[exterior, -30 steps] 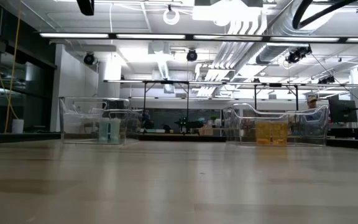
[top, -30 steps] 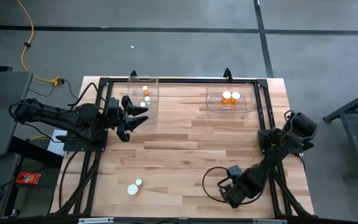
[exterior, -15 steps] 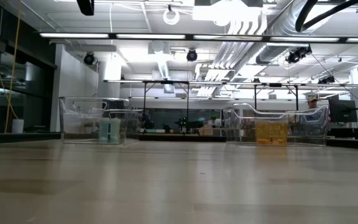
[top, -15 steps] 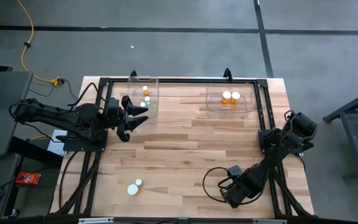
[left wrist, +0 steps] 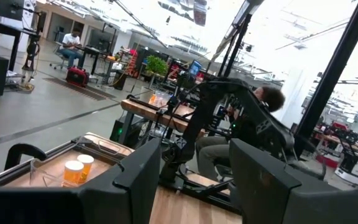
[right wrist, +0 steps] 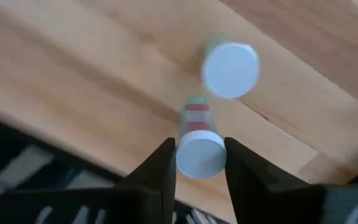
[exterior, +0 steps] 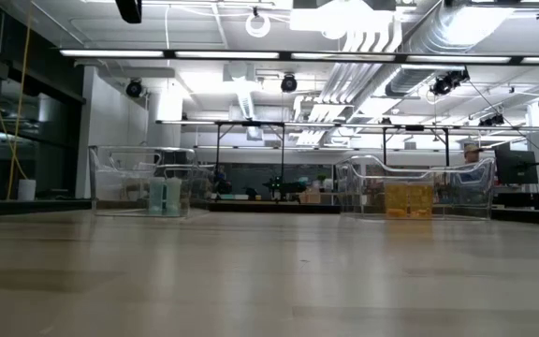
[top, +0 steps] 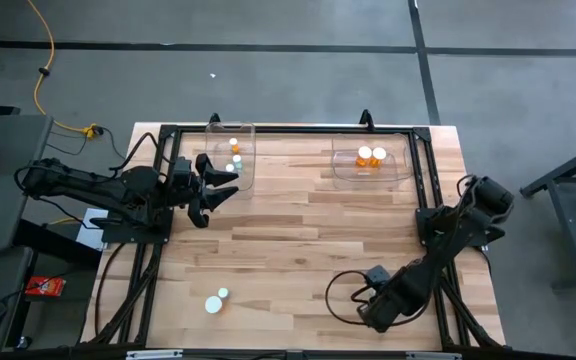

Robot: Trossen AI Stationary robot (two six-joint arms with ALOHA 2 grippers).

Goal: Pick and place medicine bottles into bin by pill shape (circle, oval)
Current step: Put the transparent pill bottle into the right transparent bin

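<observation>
My right gripper (right wrist: 196,163) is low at the near right of the table (top: 298,240), fingers closed against the white cap of a small bottle (right wrist: 199,152). It should be light, stiff and slick, so the cap seems the surest hold. A second capped bottle (right wrist: 230,70) stands just beside it and could get nudged. I think the held one is pale-bodied, though blur hides much. The left gripper (top: 211,186) waits half open and empty by the left bin (top: 252,170).
</observation>
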